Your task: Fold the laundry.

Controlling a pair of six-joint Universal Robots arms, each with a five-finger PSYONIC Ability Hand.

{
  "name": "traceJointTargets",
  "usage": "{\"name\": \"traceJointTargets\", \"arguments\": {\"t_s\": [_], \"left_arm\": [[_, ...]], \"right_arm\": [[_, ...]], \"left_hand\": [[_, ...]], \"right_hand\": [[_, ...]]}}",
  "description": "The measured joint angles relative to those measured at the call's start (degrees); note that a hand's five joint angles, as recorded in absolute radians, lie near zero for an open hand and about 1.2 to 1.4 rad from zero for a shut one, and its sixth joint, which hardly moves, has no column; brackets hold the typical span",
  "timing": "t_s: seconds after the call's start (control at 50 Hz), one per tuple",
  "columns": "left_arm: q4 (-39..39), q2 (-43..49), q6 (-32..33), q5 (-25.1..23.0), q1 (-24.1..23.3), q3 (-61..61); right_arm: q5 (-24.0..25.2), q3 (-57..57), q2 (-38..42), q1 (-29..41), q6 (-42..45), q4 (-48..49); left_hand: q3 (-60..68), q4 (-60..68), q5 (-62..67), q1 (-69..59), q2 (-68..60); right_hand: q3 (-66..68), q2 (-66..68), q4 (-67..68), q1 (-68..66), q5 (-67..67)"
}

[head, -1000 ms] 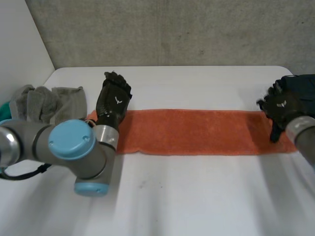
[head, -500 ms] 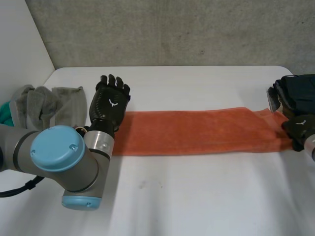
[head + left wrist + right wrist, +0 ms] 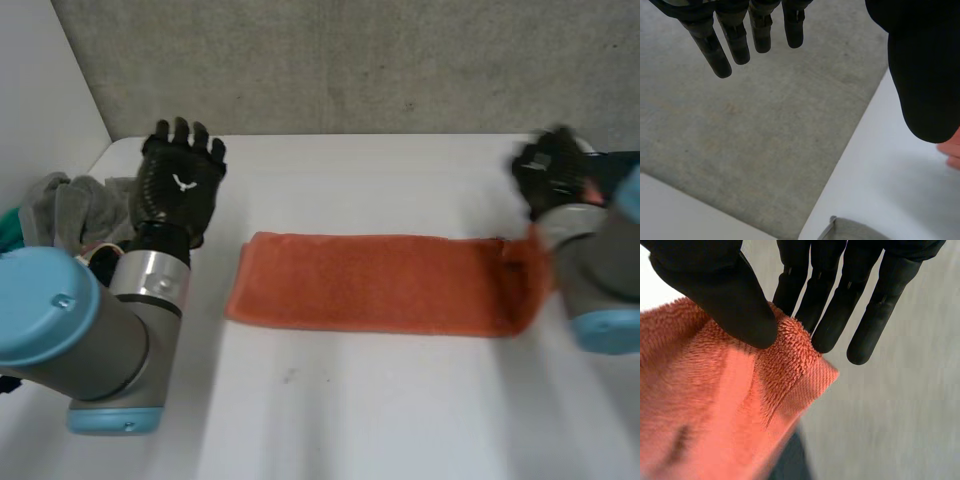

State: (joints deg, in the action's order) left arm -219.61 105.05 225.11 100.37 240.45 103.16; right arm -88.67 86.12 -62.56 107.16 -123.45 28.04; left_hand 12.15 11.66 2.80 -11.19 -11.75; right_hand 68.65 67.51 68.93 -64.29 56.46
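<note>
Lit brightly and softly from overhead. Washed the white table (image 3: pixel 380 420) nearly to glare, laid a mild sheen on the left arm's light-blue cap (image 3: pixel 40 300), lit the orange towel (image 3: pixel 370 283) flatly, left the concrete backdrop (image 3: pixel 350 60) dimmer.

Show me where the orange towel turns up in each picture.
Head view: orange towel flat on the white table, one end held by the right hand.
Left wrist view: likely the orange sliver beside the left hand.
Right wrist view: its corner pinched by the right hand.
Shared landmark: white table.
</note>
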Motion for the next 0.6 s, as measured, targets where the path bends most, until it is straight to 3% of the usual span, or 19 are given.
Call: {"name": "traceJointTargets", "arguments": {"t_s": [0.08,0.2,0.28,0.34,0.44,0.5,0.6], "left_arm": [[0.7,-2.2,-2.2,0.0,1.4,0.7],[3.4,-4.3,-6.3,-0.1,2.9,1.3],[4.9,-4.4,-7.7,-0.1,3.1,1.4],[5.5,-4.2,-8.3,-0.2,3.1,1.4],[5.7,-3.2,-8.4,-0.4,2.8,0.9],[5.7,-2.2,-8.4,-0.4,2.4,0.3],[5.6,0.1,-8.3,-0.7,0.6,-1.8]], "right_arm": [[7.0,-0.6,2.7,9.2,-0.4,7.0],[21.5,-4.3,11.8,20.9,0.1,12.1],[25.1,-7.3,17.0,24.4,0.2,12.2],[26.0,-9.1,20.0,25.7,0.1,11.7],[25.5,-8.8,20.2,25.9,-0.6,11.1],[24.5,-7.4,18.3,25.2,-1.9,10.9],[19.1,-2.7,10.8,21.3,-11.6,8.6]], "left_hand": [[0.0,0.0,0.0,0.0,0.0],[0.0,0.0,0.0,0.0,0.0],[0.0,0.0,0.0,0.0,0.0],[0.0,0.0,0.0,0.0,0.0],[0.0,0.0,0.0,0.0,0.0],[0.0,0.0,0.0,0.0,0.0],[0.0,0.0,0.0,0.0,0.0]], "right_hand": [[0.1,0.0,0.0,0.0,0.0],[0.1,0.0,0.1,0.0,0.0],[0.1,0.0,0.1,0.0,0.0],[-5.1,-4.8,-5.2,3.7,-4.5],[-49.6,-49.5,-49.7,46.5,-49.0],[-55.8,-54.8,-55.8,50.7,-53.5],[-56.2,-54.9,-56.2,50.7,-53.5]]}}
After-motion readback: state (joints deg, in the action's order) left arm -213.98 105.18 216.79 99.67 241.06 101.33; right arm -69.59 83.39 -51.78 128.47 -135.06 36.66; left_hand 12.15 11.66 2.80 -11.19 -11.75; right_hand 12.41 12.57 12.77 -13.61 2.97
